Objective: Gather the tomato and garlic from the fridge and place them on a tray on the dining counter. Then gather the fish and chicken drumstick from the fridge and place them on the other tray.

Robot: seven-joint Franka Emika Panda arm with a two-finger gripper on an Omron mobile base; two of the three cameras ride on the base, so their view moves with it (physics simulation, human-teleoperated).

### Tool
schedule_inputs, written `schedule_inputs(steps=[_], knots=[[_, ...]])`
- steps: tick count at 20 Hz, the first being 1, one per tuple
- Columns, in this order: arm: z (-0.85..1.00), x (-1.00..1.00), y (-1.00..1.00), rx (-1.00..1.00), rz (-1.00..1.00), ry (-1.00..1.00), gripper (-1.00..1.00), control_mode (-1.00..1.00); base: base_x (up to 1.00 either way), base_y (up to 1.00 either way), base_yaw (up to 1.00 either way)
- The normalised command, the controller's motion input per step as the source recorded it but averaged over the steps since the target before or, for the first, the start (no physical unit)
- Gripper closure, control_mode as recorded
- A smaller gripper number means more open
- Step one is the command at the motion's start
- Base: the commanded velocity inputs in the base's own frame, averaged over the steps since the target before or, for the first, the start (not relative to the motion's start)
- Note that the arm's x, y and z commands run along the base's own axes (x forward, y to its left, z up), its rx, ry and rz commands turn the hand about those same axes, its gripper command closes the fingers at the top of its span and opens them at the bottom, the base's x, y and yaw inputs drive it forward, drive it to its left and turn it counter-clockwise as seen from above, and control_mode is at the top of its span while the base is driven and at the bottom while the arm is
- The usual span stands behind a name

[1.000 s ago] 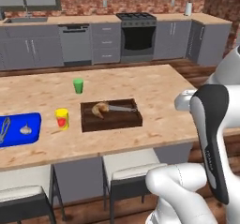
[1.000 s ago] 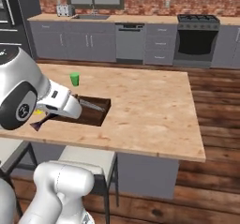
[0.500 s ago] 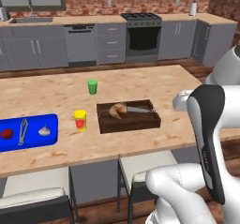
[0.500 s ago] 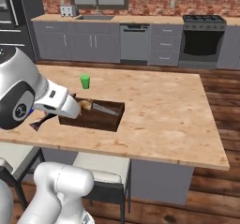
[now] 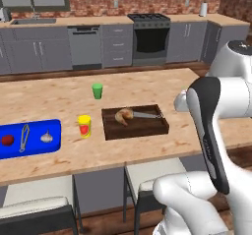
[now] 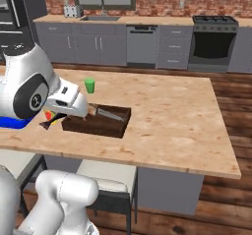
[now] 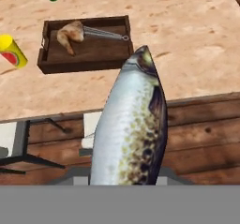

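A silver, speckled fish (image 7: 131, 129) stands upright in the hand view, and my gripper (image 7: 125, 174) is shut on its lower body; the fingertips are hidden behind it. It hangs off the counter's near edge, over the stools and wood floor. On the dining counter (image 5: 59, 101) lies a brown wooden tray (image 5: 142, 127) holding the chicken drumstick (image 5: 123, 115) beside a metal utensil (image 5: 146, 114). To its left a blue tray (image 5: 34, 146) carries the tomato (image 5: 7, 140), the garlic (image 5: 46, 137) and tongs (image 5: 24, 137). The brown tray (image 7: 89, 54) and the drumstick (image 7: 70, 34) lie ahead of the hand.
A yellow container (image 5: 84, 126) stands between the two trays, and a green cup (image 5: 97, 91) sits behind them. Two stools (image 5: 147, 176) are tucked under the counter's near edge. Cabinets, a dishwasher and a stove line the back wall.
The base has driven, so the whole scene has shifted in both base views, and the blue tray is now in the right base view. The fish stays in my gripper.
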Motion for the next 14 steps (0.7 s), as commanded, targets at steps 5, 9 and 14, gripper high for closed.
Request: schedule_inputs(steps=[5, 9, 14], knots=[[-0.17, 1.0, 0.04, 0.0, 0.11, 0.39, 1.0, -1.0, 0.0, 0.0, 0.0], [-0.56, 1.0, 0.0, 0.0, 0.11, 0.22, 1.0, -1.0, 0.0, 0.0, 0.0], [-0.81, 1.0, 0.0, 0.0, 0.11, 0.0, 1.0, -1.0, 0.0, 0.0, 0.0]])
